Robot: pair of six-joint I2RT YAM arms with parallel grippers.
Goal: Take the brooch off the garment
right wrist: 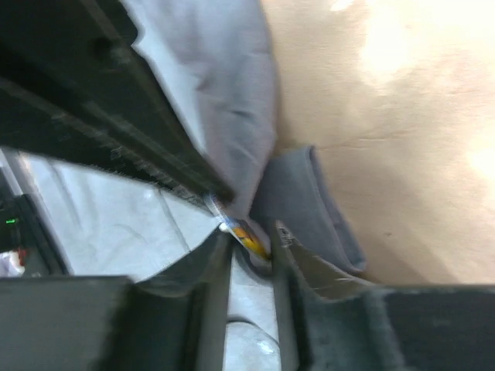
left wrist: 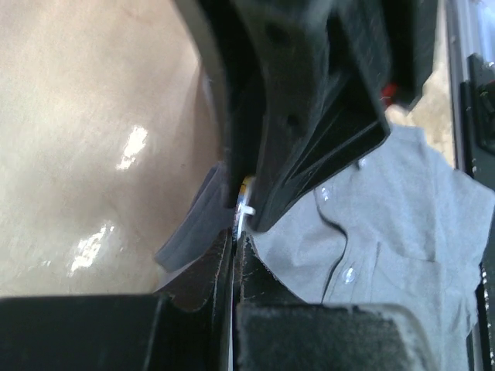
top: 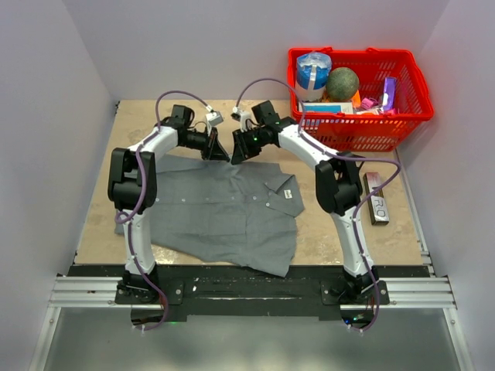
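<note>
The garment (top: 224,209), a grey button-up shirt, lies flat on the table; it also shows in the wrist views (left wrist: 402,201) (right wrist: 224,77). Both grippers meet tip to tip over its back side edge. The brooch, hidden in the top view, is a small gold-yellow disc seen edge-on (right wrist: 249,234) (left wrist: 247,185). My left gripper (top: 223,151) (left wrist: 234,243) is shut on a thin pale part of the brooch. My right gripper (top: 237,152) (right wrist: 251,232) has its jaws apart, and the disc lies slantwise across the gap. A dark fold of the shirt sits just beside them.
A red basket (top: 356,52) with a tape roll, a green ball and boxes stands at the back right. A dark bar (top: 377,199) lies by the right edge. Bare tabletop (top: 139,116) shows behind the shirt. White walls close in on three sides.
</note>
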